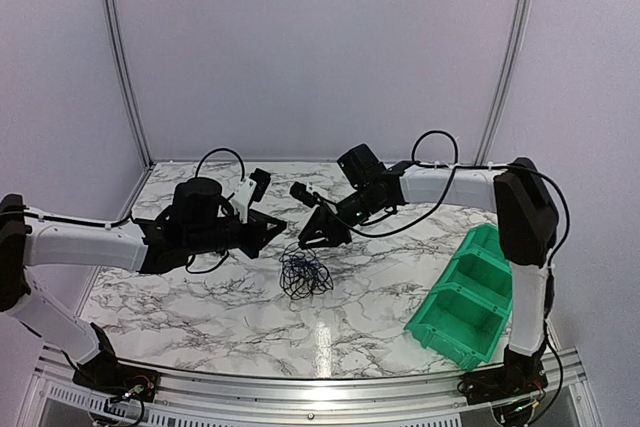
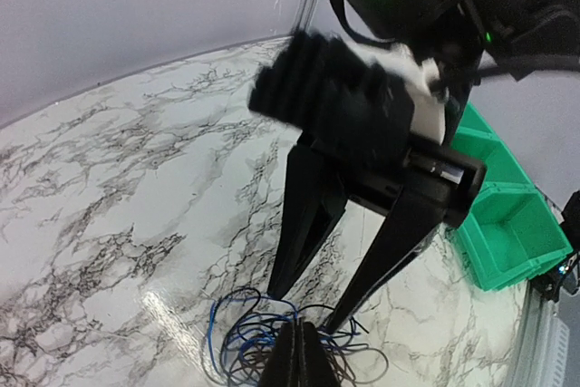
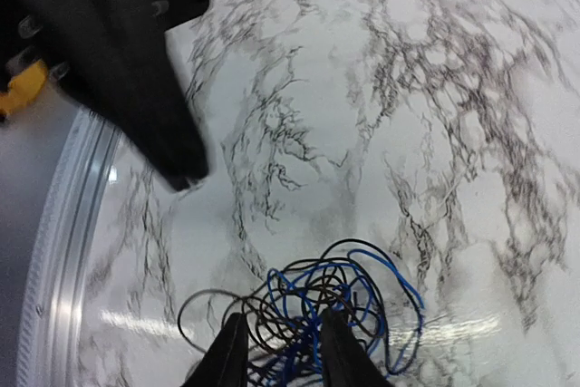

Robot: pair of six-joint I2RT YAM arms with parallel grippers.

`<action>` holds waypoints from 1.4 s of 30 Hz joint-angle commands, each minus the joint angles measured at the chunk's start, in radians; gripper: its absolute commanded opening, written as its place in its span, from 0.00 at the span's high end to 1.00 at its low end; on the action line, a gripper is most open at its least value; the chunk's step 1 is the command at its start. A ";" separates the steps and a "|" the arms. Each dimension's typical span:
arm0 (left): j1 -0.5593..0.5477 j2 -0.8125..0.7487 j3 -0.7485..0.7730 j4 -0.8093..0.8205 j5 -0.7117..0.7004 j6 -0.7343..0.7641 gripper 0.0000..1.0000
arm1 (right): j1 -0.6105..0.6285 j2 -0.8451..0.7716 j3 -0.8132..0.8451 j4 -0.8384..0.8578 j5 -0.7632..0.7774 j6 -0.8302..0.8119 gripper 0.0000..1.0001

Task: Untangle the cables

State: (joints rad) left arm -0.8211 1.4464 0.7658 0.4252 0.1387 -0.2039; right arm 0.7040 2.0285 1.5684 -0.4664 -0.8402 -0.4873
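The cables (image 1: 305,275) are a small loopy tangle of thin black and blue wires on the marble table, just in front of both grippers. My left gripper (image 1: 279,227) is left of the tangle with its jaws pressed together; in the left wrist view (image 2: 300,357) it hovers over the cables (image 2: 245,342) with no strand seen between the jaws. My right gripper (image 1: 306,239) is open; in the right wrist view (image 3: 283,351) its fingers stand either side of the cables' (image 3: 344,292) near strands. The left gripper (image 3: 136,70) shows dark at upper left there, apart from the tangle.
A green bin (image 1: 470,297) with compartments lies at the right of the table, also in the left wrist view (image 2: 507,224). The right arm's open fingers (image 2: 308,215) reach down close in front of the left wrist camera. Pale walls enclose the table.
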 commanded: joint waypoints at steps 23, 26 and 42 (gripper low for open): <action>0.079 0.350 0.154 -0.065 0.141 -0.172 0.61 | 0.019 -0.094 -0.175 0.112 0.119 0.035 0.53; 0.085 0.398 0.185 -0.079 0.152 -0.181 0.72 | 0.019 -0.111 -0.190 0.119 0.128 0.032 0.53; 0.091 0.270 0.163 -0.088 0.105 -0.251 1.00 | 0.102 0.062 -0.146 0.216 0.226 0.166 0.35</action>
State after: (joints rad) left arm -0.7364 1.8164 0.9363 0.3443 0.2615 -0.4046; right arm 0.7547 2.0003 1.3697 -0.2752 -0.7067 -0.3790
